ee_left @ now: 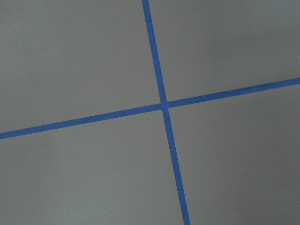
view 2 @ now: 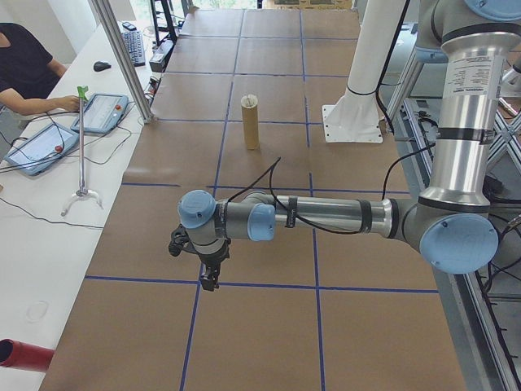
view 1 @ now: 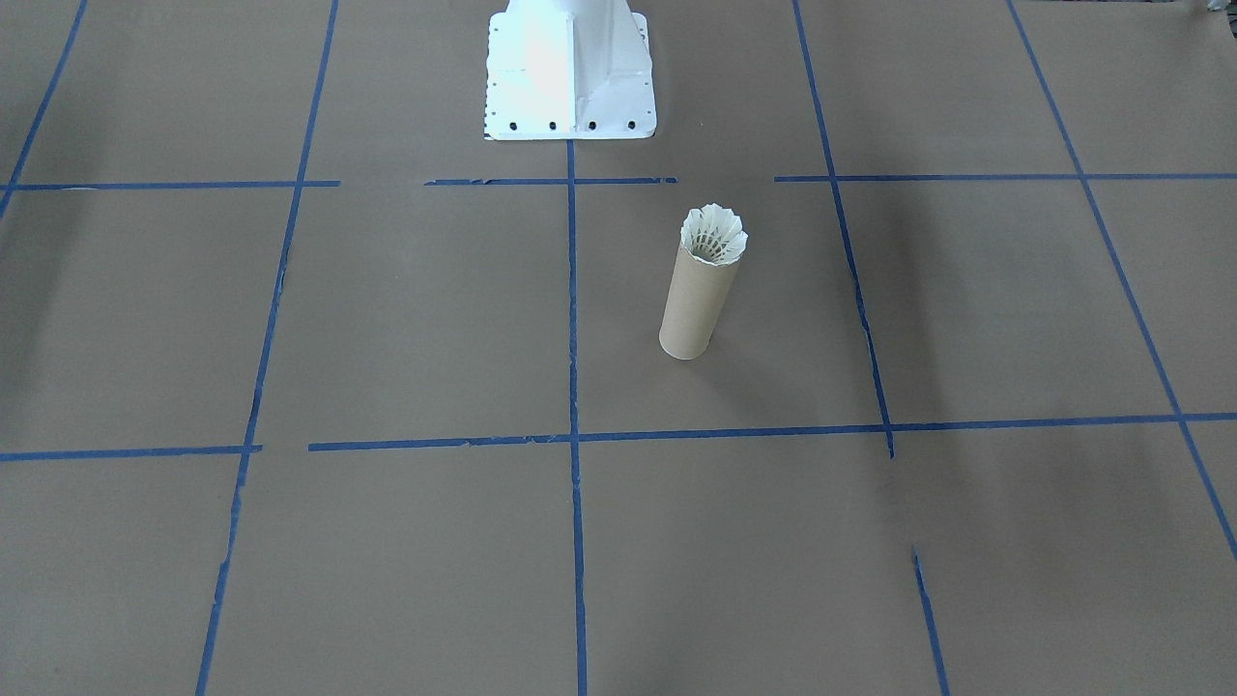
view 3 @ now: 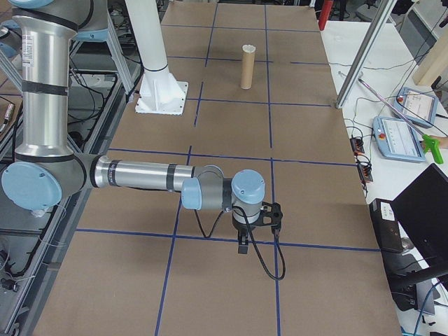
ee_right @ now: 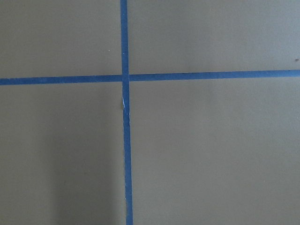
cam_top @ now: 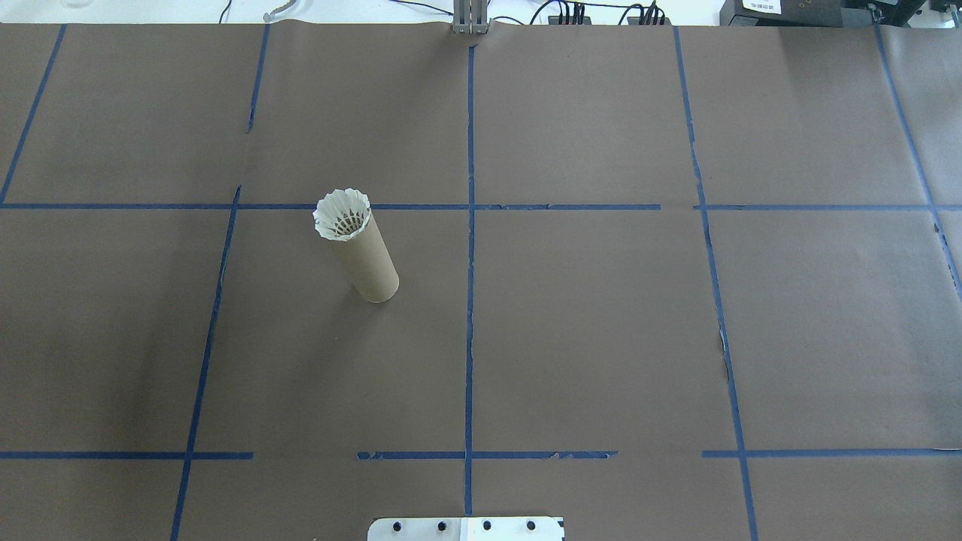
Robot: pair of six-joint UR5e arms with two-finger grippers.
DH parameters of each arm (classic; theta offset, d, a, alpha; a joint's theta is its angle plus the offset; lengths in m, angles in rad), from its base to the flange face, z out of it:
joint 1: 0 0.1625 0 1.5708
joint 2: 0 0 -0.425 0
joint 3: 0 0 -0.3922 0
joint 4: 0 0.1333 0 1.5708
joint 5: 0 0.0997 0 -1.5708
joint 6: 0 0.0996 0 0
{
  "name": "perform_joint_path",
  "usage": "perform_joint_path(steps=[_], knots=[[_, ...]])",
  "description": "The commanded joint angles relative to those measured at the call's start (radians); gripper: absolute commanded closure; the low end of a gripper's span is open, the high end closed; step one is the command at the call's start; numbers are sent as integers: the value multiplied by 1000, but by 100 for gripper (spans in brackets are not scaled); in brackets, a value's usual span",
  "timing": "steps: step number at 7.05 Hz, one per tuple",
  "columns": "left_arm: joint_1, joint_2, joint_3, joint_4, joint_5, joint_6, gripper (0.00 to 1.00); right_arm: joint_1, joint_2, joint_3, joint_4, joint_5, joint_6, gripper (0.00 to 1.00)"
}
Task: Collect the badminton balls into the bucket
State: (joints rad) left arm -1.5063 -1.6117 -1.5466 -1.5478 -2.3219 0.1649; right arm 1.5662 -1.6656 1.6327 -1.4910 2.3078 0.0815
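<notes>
The shuttlecock (cam_top: 342, 216) sits in the mouth of the cardboard tube (cam_top: 367, 264), cork down and out of sight, its white feather skirt flaring just above the rim. The tube stands upright on the tabletop (cam_top: 601, 338), on brown paper marked off by blue tape lines (cam_top: 470, 300), on the robot's left half and a little forward of the white robot base (view 1: 570, 72). No other shuttlecock shows on the paper in any view, so the collecting looks essentially done.

Both arms are parked well away from the tube. The left pincer (view 2: 208, 277) hangs low over a tape crossing at the near end in the left side view; the right pincer (view 3: 243, 243) hangs likewise at the opposite end in the right side view. Each shows only in its own side view, and the wrist cameras show nothing but paper and tape, so I cannot tell whether either pincer is spread or closed.

What remains, as I judge it, is leaving the result undisturbed. The tube is tall and narrow on a small foot, so a brush from a link or cable would likely topple it and spill the shuttlecock; any retreat should rise first and keep clear of it. If the skirt needs seating deeper, a light straight-down touch on the feather tips is better than a pinch, since the feathers are thin and likely to crush. A person (view 2: 24, 69) sits at the side bench by the tablets.
</notes>
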Motion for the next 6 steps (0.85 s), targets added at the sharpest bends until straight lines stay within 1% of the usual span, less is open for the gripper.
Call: perform_joint_path(steps=[1,4,6], knots=[[-2,7,5,14,-36,-1,0,1,1,-1,0,-1,0,0],[-40,6,-1,18,-31,-45,0,0,0,1,0,-1,0,0],[-40,-4,-3,17,-27,-47,0,0,1,1,0,-1,0,0]])
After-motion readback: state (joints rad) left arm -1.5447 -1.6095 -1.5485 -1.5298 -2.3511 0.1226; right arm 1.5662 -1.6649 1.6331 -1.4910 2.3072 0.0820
